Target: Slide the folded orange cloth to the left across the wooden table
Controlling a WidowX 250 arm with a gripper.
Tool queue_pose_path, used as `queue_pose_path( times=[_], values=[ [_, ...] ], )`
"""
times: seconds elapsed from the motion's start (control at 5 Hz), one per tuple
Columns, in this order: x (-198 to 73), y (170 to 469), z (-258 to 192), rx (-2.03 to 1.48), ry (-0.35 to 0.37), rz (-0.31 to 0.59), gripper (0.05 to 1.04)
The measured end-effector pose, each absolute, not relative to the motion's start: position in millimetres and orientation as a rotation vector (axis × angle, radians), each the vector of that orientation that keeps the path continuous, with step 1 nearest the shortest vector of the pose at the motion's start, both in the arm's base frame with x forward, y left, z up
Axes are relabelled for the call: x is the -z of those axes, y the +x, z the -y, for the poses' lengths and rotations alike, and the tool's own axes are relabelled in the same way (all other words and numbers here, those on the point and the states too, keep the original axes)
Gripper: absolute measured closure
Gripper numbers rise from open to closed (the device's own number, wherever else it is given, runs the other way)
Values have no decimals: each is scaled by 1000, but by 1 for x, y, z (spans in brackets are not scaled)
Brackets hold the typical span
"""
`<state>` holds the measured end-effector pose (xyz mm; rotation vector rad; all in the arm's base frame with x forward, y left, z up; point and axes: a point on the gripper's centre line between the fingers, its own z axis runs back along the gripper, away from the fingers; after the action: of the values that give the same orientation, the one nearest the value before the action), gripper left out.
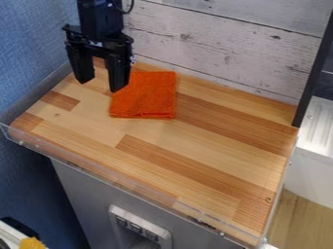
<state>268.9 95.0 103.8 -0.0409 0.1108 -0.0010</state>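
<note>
Cloth point(144, 97), orange and folded flat, lies on the wooden worktop point(175, 155) near the plank wall point(221, 44). By its left side in my view, the claw point(100, 86) hangs spread, pinching nothing. I'd expect the fabric to be light, soft and limp, hard to break and not slippery; the thick front fold looks the surest place to take hold, all layers together.

one cloth point(143, 95), perhaps three switches point(135, 227)
</note>
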Motion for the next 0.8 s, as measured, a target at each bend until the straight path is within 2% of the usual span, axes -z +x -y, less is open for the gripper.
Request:
queue_pose_path(
  times=[0.4,0.8],
  values=[
    [-97,283,-90,-230,-22,-71,87],
    [-98,320,-90,-556,10,8,87]
  ],
)
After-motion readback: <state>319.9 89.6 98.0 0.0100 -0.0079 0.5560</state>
